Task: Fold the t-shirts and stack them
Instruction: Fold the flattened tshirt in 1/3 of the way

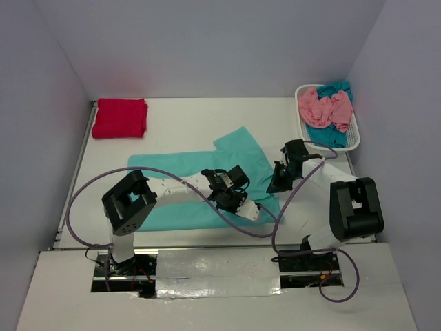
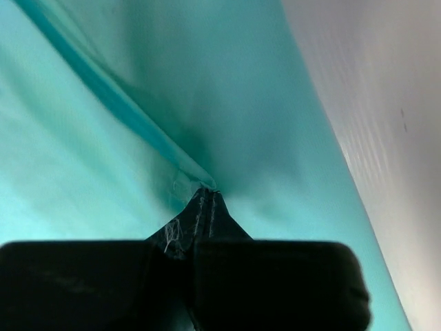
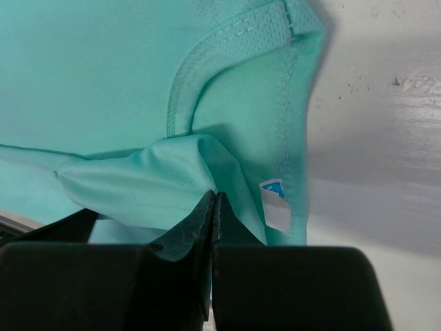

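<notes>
Both arms reach low over the mint-teal t-shirt (image 1: pixel 180 165) spread flat on the counter (image 1: pixel 193 121), the left stretched rightwards across it and the right bent down at its collar. The left gripper (image 2: pixel 207 200) and the right gripper (image 3: pixel 213 203) each pinch a fold of its cloth, jaws fully closed.

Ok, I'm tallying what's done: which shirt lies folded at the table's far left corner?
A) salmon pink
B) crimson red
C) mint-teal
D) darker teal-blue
B: the crimson red shirt lies folded there. The mint-teal shirt is spread mid-table, and the salmon pink shirt and teal-blue shirt sit in the white basket.
</notes>
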`<action>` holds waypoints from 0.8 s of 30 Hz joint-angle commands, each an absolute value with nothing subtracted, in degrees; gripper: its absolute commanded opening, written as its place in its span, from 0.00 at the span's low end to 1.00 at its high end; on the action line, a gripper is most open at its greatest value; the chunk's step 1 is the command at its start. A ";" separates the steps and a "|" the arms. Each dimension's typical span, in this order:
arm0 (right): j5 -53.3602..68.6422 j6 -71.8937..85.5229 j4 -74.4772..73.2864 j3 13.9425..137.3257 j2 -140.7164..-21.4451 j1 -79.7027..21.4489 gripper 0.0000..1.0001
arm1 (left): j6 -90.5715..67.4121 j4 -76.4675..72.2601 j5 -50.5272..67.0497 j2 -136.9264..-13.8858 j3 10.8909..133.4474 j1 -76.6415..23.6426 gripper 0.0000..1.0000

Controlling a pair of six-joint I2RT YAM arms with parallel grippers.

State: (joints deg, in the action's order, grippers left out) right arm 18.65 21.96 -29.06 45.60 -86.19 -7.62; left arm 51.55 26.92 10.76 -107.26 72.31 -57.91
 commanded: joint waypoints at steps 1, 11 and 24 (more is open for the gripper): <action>16.96 20.74 -31.46 46.41 -82.62 -7.82 0.00 | 54.66 33.03 14.41 -102.31 72.07 -56.52 0.00; 17.22 19.69 -35.94 44.56 -79.46 -8.35 0.00 | 55.28 35.50 17.75 -103.01 73.12 -56.25 0.00; 16.35 21.98 -32.51 39.90 -80.51 -9.93 0.32 | 59.24 34.19 15.73 -108.20 71.46 -56.25 0.28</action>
